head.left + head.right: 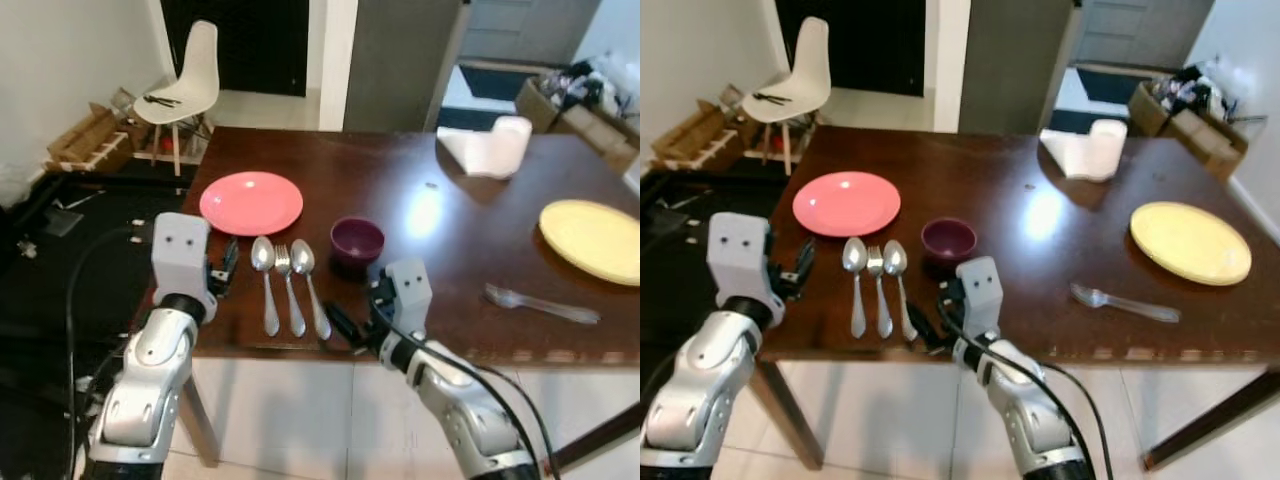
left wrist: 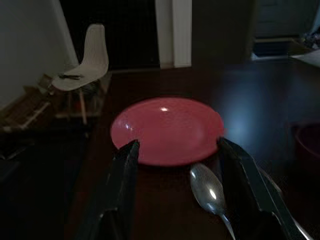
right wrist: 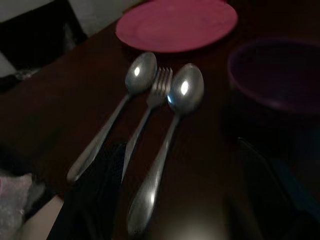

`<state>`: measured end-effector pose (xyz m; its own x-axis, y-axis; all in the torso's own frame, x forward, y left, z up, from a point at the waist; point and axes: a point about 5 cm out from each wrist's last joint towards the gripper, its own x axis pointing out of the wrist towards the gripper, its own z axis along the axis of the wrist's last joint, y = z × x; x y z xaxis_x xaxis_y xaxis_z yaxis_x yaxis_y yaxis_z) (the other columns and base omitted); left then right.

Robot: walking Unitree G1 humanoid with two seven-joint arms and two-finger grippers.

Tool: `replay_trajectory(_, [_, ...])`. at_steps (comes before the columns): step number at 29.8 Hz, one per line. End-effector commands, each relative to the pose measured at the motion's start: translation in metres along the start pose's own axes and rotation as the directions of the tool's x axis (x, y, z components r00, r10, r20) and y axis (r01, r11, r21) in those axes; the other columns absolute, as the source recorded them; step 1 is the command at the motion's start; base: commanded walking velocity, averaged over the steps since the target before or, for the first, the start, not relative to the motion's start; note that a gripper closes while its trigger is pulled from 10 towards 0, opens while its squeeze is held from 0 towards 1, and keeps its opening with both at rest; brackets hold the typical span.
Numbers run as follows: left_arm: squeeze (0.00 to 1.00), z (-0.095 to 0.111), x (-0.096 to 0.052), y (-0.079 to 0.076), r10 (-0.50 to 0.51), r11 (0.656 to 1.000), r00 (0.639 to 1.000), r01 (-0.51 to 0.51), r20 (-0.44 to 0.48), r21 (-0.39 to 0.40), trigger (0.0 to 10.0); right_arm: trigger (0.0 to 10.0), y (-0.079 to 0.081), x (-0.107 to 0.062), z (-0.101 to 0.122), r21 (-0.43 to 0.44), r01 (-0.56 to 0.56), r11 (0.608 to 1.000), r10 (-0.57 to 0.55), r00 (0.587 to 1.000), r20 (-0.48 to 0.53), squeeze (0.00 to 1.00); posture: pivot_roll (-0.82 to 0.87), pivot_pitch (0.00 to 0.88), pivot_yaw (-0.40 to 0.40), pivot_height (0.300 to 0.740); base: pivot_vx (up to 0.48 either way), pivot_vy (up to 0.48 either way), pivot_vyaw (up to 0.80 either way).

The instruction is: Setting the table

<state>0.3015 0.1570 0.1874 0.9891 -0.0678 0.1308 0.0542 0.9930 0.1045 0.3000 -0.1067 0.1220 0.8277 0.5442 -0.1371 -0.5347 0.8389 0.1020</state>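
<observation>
Left eye view: dark wood counter (image 1: 470,250) ran across mid frame. Pink plate (image 1: 251,202) sat left of centre. Just below it, two spoons with a fork (image 1: 288,275) between them lay side by side: left spoon (image 1: 266,280), right spoon (image 1: 308,272). Purple bowl (image 1: 357,241) sat just right of the cutlery. Yellow plate (image 1: 592,238) was at the right edge, a fork (image 1: 540,303) below it, and a white paper towel roll at upper right. White chair (image 1: 182,85) stood at upper left, behind the counter. My left end effector (image 1: 226,265) hovered at the counter edge, left of the spoons, below the pink plate. My right end effector (image 1: 345,322) was at the near edge, just right of the spoon handles.

Left wrist view: my left fingers (image 2: 120,185) were spread open, empty, framing the pink plate (image 2: 167,130); one spoon bowl (image 2: 206,186) was between them.

Right wrist view: dim. Spoons and fork (image 3: 150,107) lay mid frame, the purple bowl (image 3: 272,72) at upper right. My right fingers (image 3: 97,192) were apart, holding nothing.
</observation>
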Motion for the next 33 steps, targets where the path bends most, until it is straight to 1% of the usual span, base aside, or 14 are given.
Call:
replay_trajectory(1, [0.0,-0.005,-0.001,0.002,-0.001,1.0,1.0,0.001,-0.017,0.013,10.0,10.0,0.01,0.0,-0.007,-0.001,-0.057,0.998,0.057,0.998,-0.036,0.0,0.03,0.0,0.028,0.74,0.48,0.0,0.0])
replay_trajectory(3, [0.0,-0.004,-0.002,-0.004,-0.069,0.997,0.997,0.07,-0.02,0.034,10.0,10.0,0.014,-0.003,-0.013,0.011,-0.109,0.994,0.11,0.992,-0.069,0.0,0.02,0.0,0.027,0.74,0.197,0.0,0.0])
replay_trajectory(4, [0.0,-0.004,-0.002,-0.004,-0.069,0.997,0.997,0.07,-0.02,0.034,10.0,10.0,0.014,-0.003,-0.013,0.011,-0.109,0.994,0.11,0.992,-0.069,0.0,0.02,0.0,0.027,0.74,0.0,0.0,0.0])
replay_trajectory(8, [0.0,0.004,-0.007,-0.015,-0.234,0.97,0.972,0.234,-0.009,0.062,10.0,10.0,0.015,-0.005,-0.022,0.072,-0.122,0.99,0.13,0.984,-0.123,0.0,0.02,0.0,0.027,0.74,0.0,0.0,0.0])
replay_trajectory(9, [0.0,0.004,-0.007,-0.015,-0.234,0.97,0.972,0.234,-0.009,0.062,10.0,10.0,0.015,-0.005,-0.022,0.072,-0.122,0.99,0.13,0.984,-0.123,0.0,0.02,0.0,0.027,0.74,0.0,0.0,0.0])
replay_trajectory(13, [0.0,0.013,-0.005,-0.023,-0.365,0.926,0.931,0.363,-0.004,0.103,10.0,10.0,0.01,0.002,-0.026,0.102,-0.077,0.992,0.092,0.984,-0.153,0.0,0.03,0.0,0.023,0.74,0.0,0.0,0.0])
replay_trajectory(14, [0.0,0.013,-0.005,-0.023,-0.365,0.926,0.931,0.363,-0.004,0.103,10.0,10.0,0.01,0.002,-0.026,0.102,-0.077,0.992,0.092,0.984,-0.153,0.0,0.03,0.0,0.023,0.74,0.0,0.0,0.0])
replay_trajectory(18, [0.0,0.02,-0.001,-0.03,-0.494,0.857,0.869,0.493,-0.034,0.153,10.0,10.0,0.016,0.021,-0.019,0.136,-0.117,0.984,0.135,0.982,-0.132,0.0,0.04,0.0,0.027,0.74,0.0,0.0,0.0])
replay_trajectory(19, [0.0,0.02,-0.001,-0.03,-0.494,0.857,0.869,0.493,-0.034,0.153,10.0,10.0,0.016,0.021,-0.019,0.136,-0.117,0.984,0.135,0.982,-0.132,0.0,0.04,0.0,0.027,0.74,0.0,0.0,0.0])
replay_trajectory(20, [0.0,0.022,0.0,-0.031,-0.524,0.835,0.85,0.525,-0.051,0.164,10.0,10.0,0.019,0.025,-0.016,0.145,-0.138,0.98,0.159,0.978,-0.139,0.0,0.04,0.0,0.025,0.74,0.0,0.0,0.0])
replay_trajectory(21, [0.0,0.022,0.0,-0.031,-0.524,0.835,0.85,0.525,-0.051,0.164,10.0,10.0,0.019,0.025,-0.016,0.145,-0.138,0.98,0.159,0.978,-0.139,0.0,0.04,0.0,0.025,0.74,0.0,0.0,0.0])
replay_trajectory(24, [0.0,0.026,0.0,-0.03,-0.558,0.808,0.827,0.561,-0.07,0.18,10.0,10.0,0.021,0.029,-0.015,0.135,-0.15,0.979,0.171,0.972,-0.16,0.0,0.04,0.0,0.022,0.74,0.0,0.0,0.0])
replay_trajectory(30, [0.0,0.03,0.0,-0.029,-0.57,0.799,0.818,0.573,-0.077,0.179,10.0,10.0,0.018,0.032,-0.026,0.142,-0.141,0.98,0.172,0.956,-0.239,0.0,0.06,0.014,0.006,0.74,0.0,0.0,0.0])
replay_trajectory(33, [0.0,0.03,-0.004,-0.033,-0.587,0.787,0.805,0.593,-0.086,0.171,10.0,10.0,0.015,0.034,-0.034,0.145,-0.119,0.982,0.157,0.943,-0.294,0.0,0.07,0.037,-0.008,0.74,0.0,0.0,0.0])
